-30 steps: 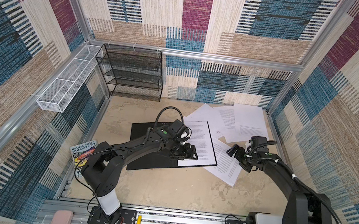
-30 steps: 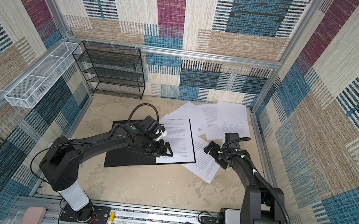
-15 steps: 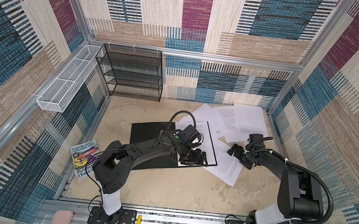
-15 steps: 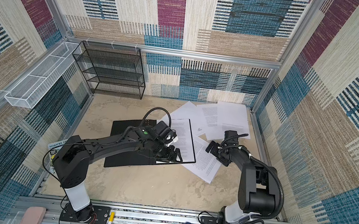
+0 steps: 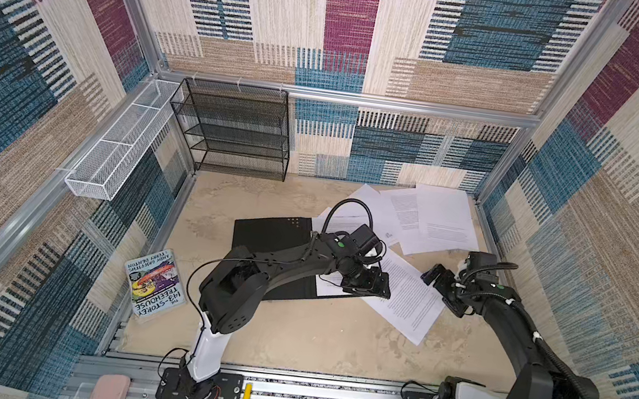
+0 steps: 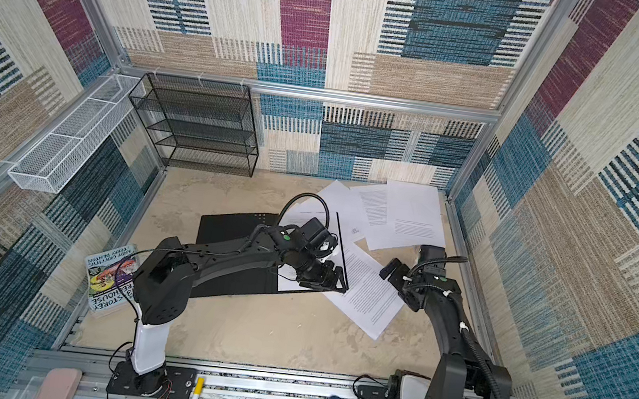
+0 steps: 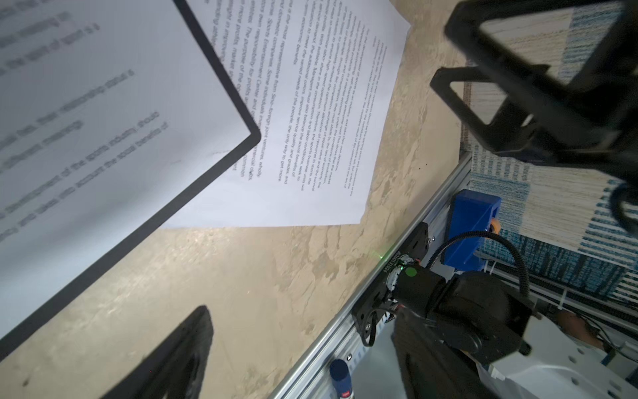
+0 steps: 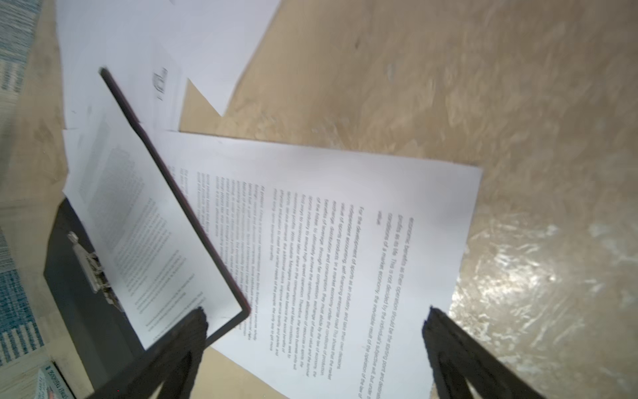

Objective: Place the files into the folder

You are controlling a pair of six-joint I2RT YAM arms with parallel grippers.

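Observation:
The folder (image 5: pixel 275 236) (image 6: pixel 230 226) lies open, black inside up, with its metal clip (image 8: pixel 91 266) showing. One printed sheet (image 7: pixel 103 121) (image 8: pixel 138 224) rests on its right half. My left gripper (image 5: pixel 367 286) (image 6: pixel 320 278) (image 7: pixel 303 373) is open and empty, low at that half's near right corner (image 7: pixel 255 134). A loose printed sheet (image 5: pixel 405 300) (image 6: pixel 368 295) (image 8: pixel 345 241) lies partly under that corner. My right gripper (image 5: pixel 444 292) (image 6: pixel 395 277) (image 8: pixel 316 352) hangs wide open over its right edge, holding nothing. More files (image 5: pixel 432 219) (image 6: pixel 399 215) overlap at the back right.
A colourful paperback book (image 5: pixel 155 284) (image 6: pixel 110 282) lies by the left wall. At the back left stands a black wire shelf (image 5: pixel 234 130), and a white wire basket (image 5: pixel 119 149) hangs on the left wall. A blue box (image 7: pixel 473 228) sits beyond the front rail.
My left gripper has slid from the middle of the folder's right half to its near right corner. The right gripper has stayed over the loose sheet while its arm shifted.

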